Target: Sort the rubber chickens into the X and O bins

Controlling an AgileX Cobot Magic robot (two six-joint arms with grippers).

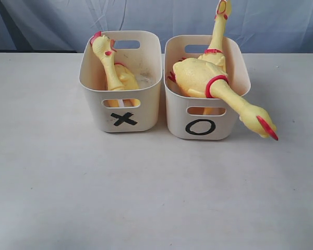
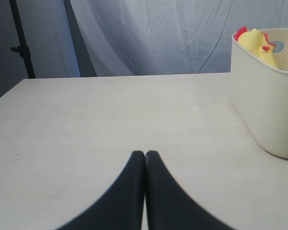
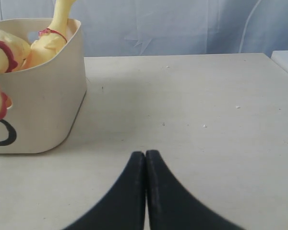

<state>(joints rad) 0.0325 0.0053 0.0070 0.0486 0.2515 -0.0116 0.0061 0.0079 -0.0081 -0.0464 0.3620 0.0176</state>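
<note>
Rubber chickens [image 1: 198, 75] occupy X bin [image 1: 148, 107] and O bin [image 1: 176, 117], upper centre; left pincer [image 2: 145, 154] and right pincer [image 3: 145, 154] are pressed together.

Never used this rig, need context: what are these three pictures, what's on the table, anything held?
It is a two-armed robot. One picture comes from a camera off the arms; the other two come from cameras on each wrist, looking past the black left gripper and right gripper. Both are shut and hold nothing. On the table stand the X bin with one chicken, and the O bin with two: a lying chicken, neck over the rim, and an upright chicken.
</note>
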